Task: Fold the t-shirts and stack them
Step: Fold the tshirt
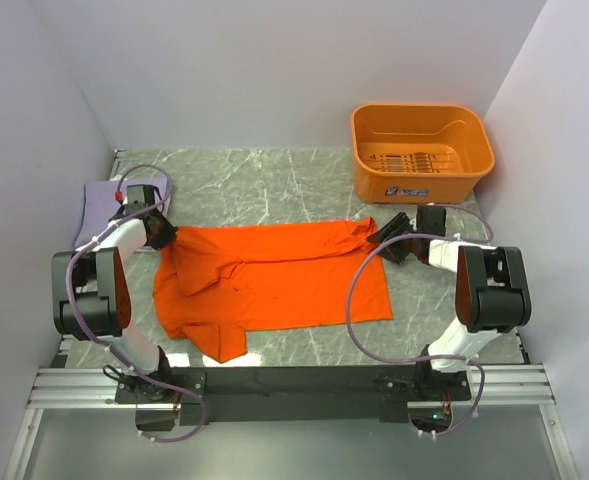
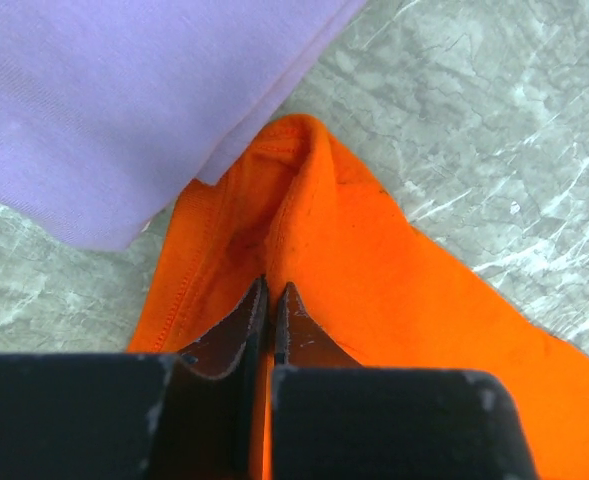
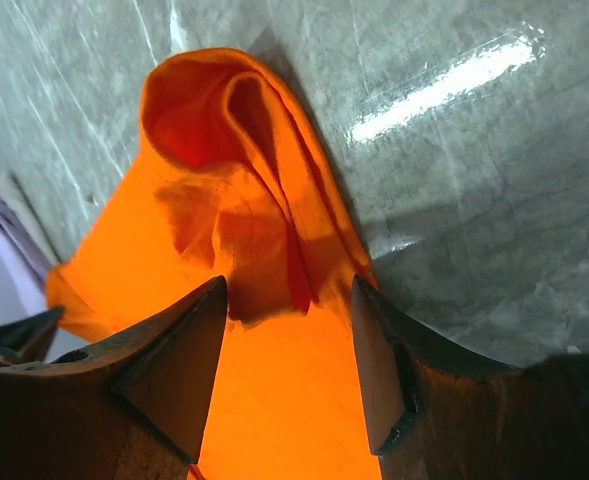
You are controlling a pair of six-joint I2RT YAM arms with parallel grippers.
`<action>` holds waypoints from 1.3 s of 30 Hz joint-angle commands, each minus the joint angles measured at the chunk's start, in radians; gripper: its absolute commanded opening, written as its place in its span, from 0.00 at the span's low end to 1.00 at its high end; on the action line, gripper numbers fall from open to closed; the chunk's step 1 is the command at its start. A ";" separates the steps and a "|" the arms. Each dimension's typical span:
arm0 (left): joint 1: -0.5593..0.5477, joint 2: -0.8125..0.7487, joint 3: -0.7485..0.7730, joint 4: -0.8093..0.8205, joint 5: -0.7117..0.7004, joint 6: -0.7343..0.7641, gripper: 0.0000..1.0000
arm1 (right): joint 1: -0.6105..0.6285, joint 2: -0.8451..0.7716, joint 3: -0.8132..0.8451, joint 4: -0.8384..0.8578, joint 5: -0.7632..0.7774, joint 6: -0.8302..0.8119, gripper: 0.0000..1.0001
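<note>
One orange t-shirt, one lavender t-shirt, one basket.

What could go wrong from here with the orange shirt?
1. The left gripper is shut on a corner of the orange shirt, but the right gripper stands open around a bunched fold. A lift now would probably pull the shirt askew.
2. The purple shirt lies against the pinched corner and may be dragged along.
</note>
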 commanded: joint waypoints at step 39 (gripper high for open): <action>0.004 -0.029 0.053 -0.001 -0.048 0.029 0.01 | 0.102 -0.005 0.111 -0.124 0.144 0.013 0.45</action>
